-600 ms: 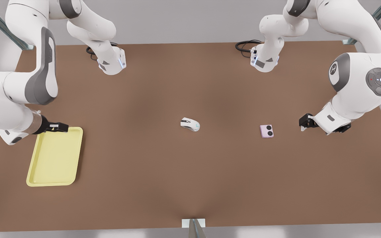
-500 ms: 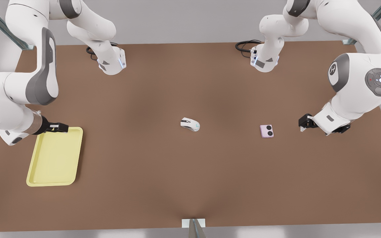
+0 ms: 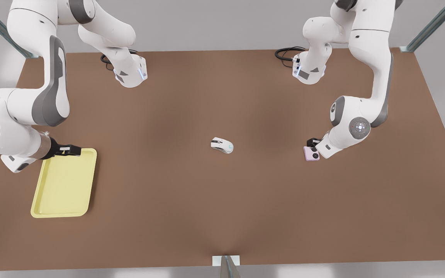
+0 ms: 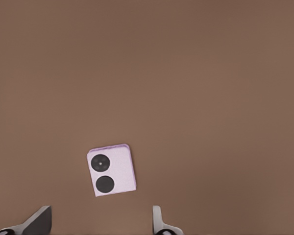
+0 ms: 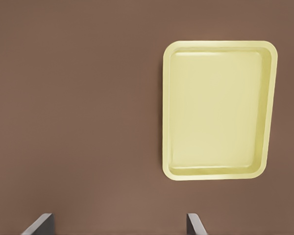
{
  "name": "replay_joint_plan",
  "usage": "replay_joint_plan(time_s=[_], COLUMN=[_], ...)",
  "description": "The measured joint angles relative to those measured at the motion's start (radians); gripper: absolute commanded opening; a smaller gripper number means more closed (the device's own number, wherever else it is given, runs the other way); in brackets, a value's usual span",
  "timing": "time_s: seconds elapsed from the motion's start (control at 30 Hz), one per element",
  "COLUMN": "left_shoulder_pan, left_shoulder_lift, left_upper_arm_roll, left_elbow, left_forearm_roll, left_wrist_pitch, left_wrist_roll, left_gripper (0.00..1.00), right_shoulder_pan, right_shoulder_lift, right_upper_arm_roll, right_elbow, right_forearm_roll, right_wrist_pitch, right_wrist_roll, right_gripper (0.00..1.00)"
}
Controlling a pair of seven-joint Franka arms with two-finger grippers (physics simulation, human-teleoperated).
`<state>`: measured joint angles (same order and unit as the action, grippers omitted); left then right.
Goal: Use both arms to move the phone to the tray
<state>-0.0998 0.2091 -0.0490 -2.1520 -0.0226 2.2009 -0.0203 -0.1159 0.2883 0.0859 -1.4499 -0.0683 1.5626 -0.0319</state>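
The pale pink phone (image 3: 312, 154) lies flat on the brown table at the front view's right, its two black circles facing up. My left gripper (image 3: 313, 143) hovers just above the phone's far edge, fingers open. In the left wrist view the phone (image 4: 111, 170) lies a little ahead of the open left gripper (image 4: 99, 223) and nothing is between the fingertips (image 4: 40, 219). The pale yellow tray (image 3: 64, 185) rests at the front view's left. My right gripper (image 3: 72, 150) hangs open over the tray's far rim. The right wrist view has the tray (image 5: 215, 110) ahead of the right gripper (image 5: 116, 225).
A white computer mouse (image 3: 222, 145) lies near the middle of the table, between phone and tray. Both arm bases (image 3: 129, 73) stand at the table's far edge with black cables (image 3: 286, 52) beside them. A metal post (image 3: 226, 266) sticks up at the near edge.
The left arm has swung toward the front view's left and come down, bringing its gripper over the phone. The right arm by the tray has barely shifted.
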Motion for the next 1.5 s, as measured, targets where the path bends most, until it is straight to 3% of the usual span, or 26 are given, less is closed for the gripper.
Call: replay_joint_plan(time_s=[0.27, 0.83, 0.87, 0.97, 1.5], left_shoulder_pan=[0.0, 0.0, 0.0, 0.0, 0.0], left_shoulder_lift=[0.081, 0.202, 0.202, 0.202, 0.201], left_upper_arm_roll=[0.016, 0.032, 0.032, 0.032, 0.032], left_elbow=[-0.102, -0.136, -0.135, -0.135, -0.131], left_forearm_roll=[-0.012, -0.013, -0.013, -0.013, -0.012], left_wrist_pitch=[0.247, 0.359, 0.361, 0.367, 0.377], left_wrist_roll=[-0.068, -0.141, -0.144, -0.151, -0.175], left_gripper=[1.0, 1.0, 0.93, 0.88, 0.82], right_shoulder_pan=[-0.004, -0.005, -0.004, -0.005, -0.008], right_shoulder_lift=[0.016, 0.031, 0.031, 0.031, 0.032], right_upper_arm_roll=[0.0, -0.002, -0.002, -0.002, -0.002], right_elbow=[0.004, 0.0, 0.0, -0.003, 0.002], right_forearm_roll=[0.0, 0.009, 0.011, 0.016, 0.024], right_wrist_pitch=[0.0, -0.01, -0.012, -0.021, -0.047], right_wrist_roll=[-0.013, -0.029, -0.03, -0.031, -0.038], right_gripper=[1.0, 1.0, 1.0, 1.0, 1.0])
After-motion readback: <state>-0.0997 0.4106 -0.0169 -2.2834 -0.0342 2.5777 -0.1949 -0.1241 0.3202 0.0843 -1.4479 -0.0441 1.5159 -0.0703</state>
